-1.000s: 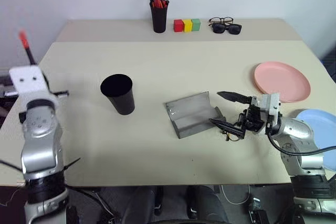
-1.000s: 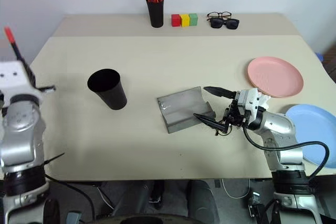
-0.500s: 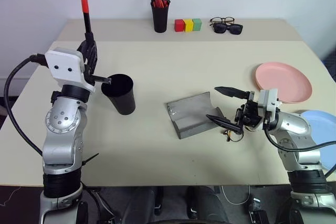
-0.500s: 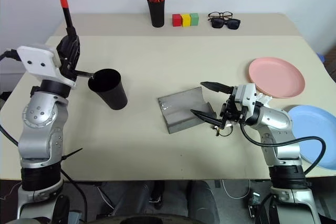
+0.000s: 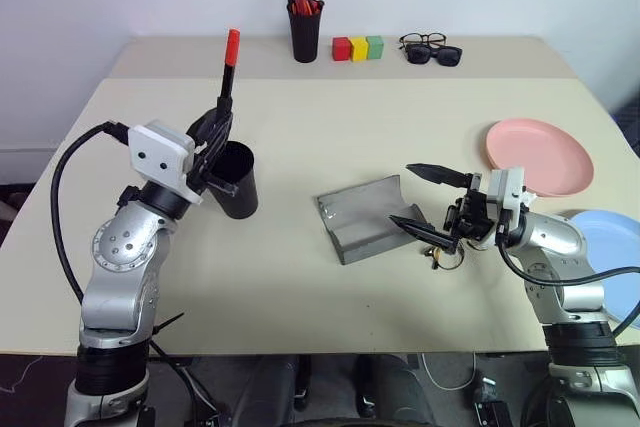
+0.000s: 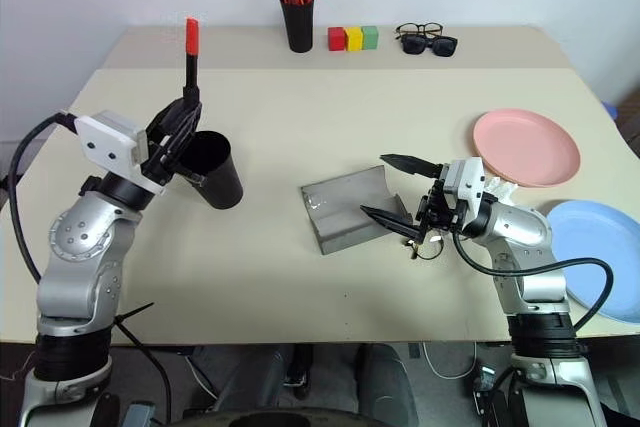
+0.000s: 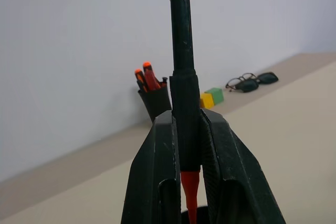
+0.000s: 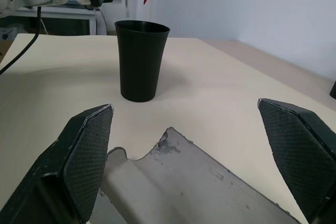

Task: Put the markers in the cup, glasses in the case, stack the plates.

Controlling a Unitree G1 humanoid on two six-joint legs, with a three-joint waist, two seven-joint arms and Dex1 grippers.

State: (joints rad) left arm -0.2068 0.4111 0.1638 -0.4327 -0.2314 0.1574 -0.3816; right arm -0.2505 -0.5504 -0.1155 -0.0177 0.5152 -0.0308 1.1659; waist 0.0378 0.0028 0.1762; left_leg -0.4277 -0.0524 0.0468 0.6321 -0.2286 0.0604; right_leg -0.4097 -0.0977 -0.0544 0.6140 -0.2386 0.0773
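Note:
My left gripper (image 5: 220, 119) is shut on a dark marker (image 5: 228, 72) with a red cap, held nearly upright. It stands right beside the black cup (image 5: 236, 183), at the cup's left rim. In the left wrist view the marker (image 7: 182, 72) is pinched between both fingers (image 7: 157, 171). The grey case (image 5: 368, 217) lies open at mid table. My right gripper (image 5: 403, 195) stands open at the case's right end. The wire-rimmed glasses (image 5: 442, 256) lie on the table just under it. The pink plate (image 5: 537, 155) and the blue plate (image 5: 610, 265) lie apart at the right.
Along the far edge stand a black pen holder (image 5: 303, 25) with orange-red pens, three coloured blocks (image 5: 357, 47), and black sunglasses with thick-framed glasses (image 5: 432, 50). The table's front edge (image 5: 320, 352) runs close below both arms.
My left arm has swung right and brought the marker from the table's left edge to the cup's rim, tilting it slightly. The right gripper has stayed in place, open.

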